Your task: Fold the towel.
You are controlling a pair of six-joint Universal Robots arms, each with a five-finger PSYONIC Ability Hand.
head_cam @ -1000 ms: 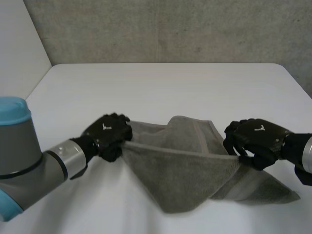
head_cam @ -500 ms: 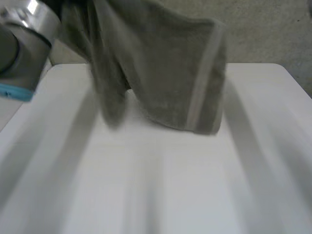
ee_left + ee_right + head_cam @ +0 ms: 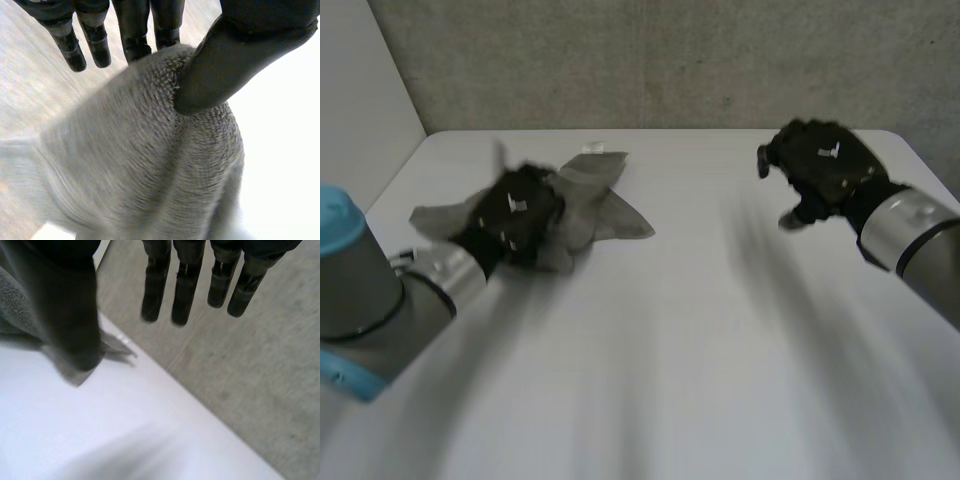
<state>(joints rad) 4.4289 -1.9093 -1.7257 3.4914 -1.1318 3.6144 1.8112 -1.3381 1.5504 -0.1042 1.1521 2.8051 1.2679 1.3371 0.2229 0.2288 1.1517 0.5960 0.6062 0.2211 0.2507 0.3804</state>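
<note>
A: Logging the towel [image 3: 605, 200] first. Where is it?
B: Left-centre of the head view, bunched in a crumpled grey heap on the white table [image 3: 700, 330]. Not flat, not folded. One pointed flap runs toward the frame's middle, another pokes up toward the table's far edge, and a third spreads left behind the arm.
A: Left hand [image 3: 515, 212]?
B: Right on top of the heap, about its middle. In its wrist view the thumb [image 3: 235, 60] presses a raised ridge of terry cloth against the fingers [image 3: 132, 30], which are fairly straight. So it has the towel pinched. The rest of the cloth spreads out past the thumb tip.
A: Right hand [image 3: 818, 165]?
B: Upper right of the head view, well apart from the towel. Its own wrist view shows the fingers straight and side by side, with the thumb held off from them and nothing between. Spread and empty.
A: Touching the table?
B: No.
A: Anything else?
B: Grey concrete wall [image 3: 670, 60] behind the table. The left arm [image 3: 380, 300], grey with a light-blue cap, comes in from the lower left.
</note>
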